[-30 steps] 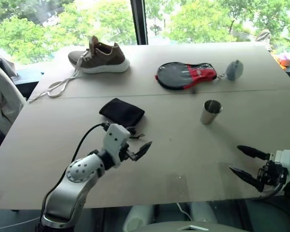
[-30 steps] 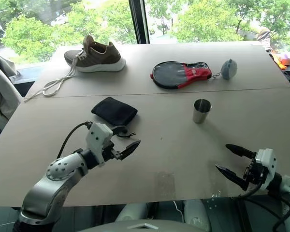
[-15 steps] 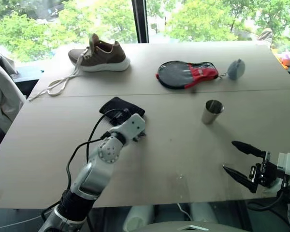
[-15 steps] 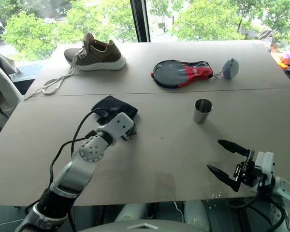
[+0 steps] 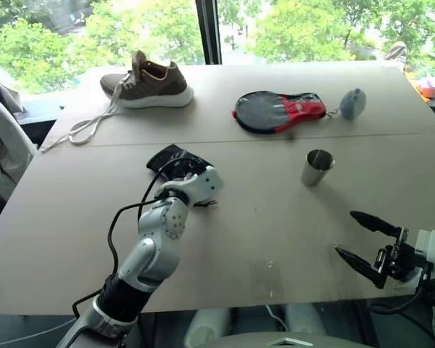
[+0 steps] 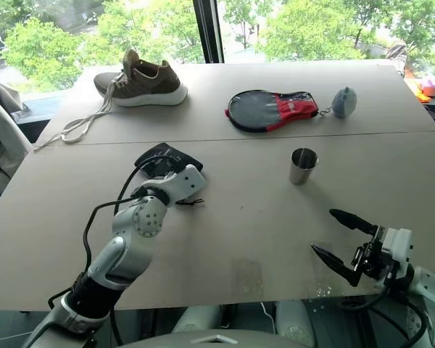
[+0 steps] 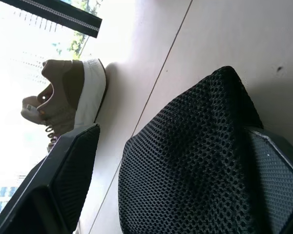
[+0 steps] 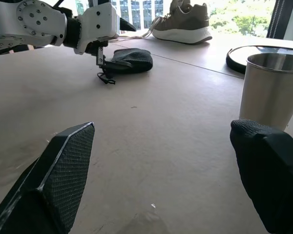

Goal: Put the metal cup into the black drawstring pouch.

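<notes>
Shiny metal cup [image 5: 317, 167] stands upright, well apart from crumpled black drawstring pouch [image 5: 171, 159].

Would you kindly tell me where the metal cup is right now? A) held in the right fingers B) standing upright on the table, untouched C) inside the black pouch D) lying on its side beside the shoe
B: the metal cup stands upright on the table, apart from the right gripper and from the black drawstring pouch.

Black mesh pouch [image 7: 185, 161] between 2 spread fingers [image 7: 68, 180] — brown shoe [image 7: 71, 95] beyond, on table [image 7: 224, 39].
</notes>
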Motion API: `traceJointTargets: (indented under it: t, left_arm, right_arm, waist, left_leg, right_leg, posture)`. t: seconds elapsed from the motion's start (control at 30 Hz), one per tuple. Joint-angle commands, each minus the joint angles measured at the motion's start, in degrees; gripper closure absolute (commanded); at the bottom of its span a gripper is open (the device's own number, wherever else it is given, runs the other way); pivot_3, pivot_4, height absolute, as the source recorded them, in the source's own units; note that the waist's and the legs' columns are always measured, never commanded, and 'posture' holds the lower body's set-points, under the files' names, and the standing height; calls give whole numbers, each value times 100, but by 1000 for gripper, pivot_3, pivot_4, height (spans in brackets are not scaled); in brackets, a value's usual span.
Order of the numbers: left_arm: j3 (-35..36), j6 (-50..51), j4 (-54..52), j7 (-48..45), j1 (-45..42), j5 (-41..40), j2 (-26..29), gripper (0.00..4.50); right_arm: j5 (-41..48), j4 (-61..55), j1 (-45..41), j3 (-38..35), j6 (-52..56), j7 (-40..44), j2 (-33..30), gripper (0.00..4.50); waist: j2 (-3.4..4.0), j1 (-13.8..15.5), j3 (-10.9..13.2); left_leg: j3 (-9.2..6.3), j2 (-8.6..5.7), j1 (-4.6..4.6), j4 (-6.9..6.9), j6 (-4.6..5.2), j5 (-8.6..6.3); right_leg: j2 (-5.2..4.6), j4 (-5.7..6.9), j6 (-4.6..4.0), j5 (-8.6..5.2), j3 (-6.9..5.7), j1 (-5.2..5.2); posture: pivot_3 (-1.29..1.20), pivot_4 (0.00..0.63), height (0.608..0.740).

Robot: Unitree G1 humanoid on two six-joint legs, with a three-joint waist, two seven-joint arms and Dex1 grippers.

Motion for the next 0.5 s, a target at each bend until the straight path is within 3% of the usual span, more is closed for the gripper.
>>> traceJointTargets:
  t: [0.03,0.37,0.43,0.5]
  left_arm:
    - [230,174,-510,-26,282,293,-60,33]
    - [850,74,-137,403,439,409,-322,33]
    - [911,-79,45,495,415,385,-315,422]
    - [923,-153,91,512,430,390,-355,1083]
  right_arm:
    - [38,-80,21,-150,-100,-47,-55,0]
    - [-12,5,-110,-64,-80,-95,-89,0]
    - [-23,28,-138,-62,-81,-97,-103,0]
    - [-26,44,-162,-78,-79,-101,-120,0]
  waist:
    - [0,-2,0]
    - [-1,12,0]
    - [0,10,0]
    - [-1,8,0]
  left_leg:
    - [0,0,-2,-1,-1,0]
    - [-2,1,-4,13,18,-10]
    - [-2,1,-4,13,14,-8]
    - [-2,1,-4,13,2,-1]
  right_leg:
    - [1,0,0,0,1,-3]
    - [0,11,0,0,-3,-3]
    - [1,11,0,0,-3,-4]
    - [0,10,0,1,-3,-4]
  posture:
    - [0,150,740]
    - [0,150,740]
    - [0,150,740]
    - [0,150,740]
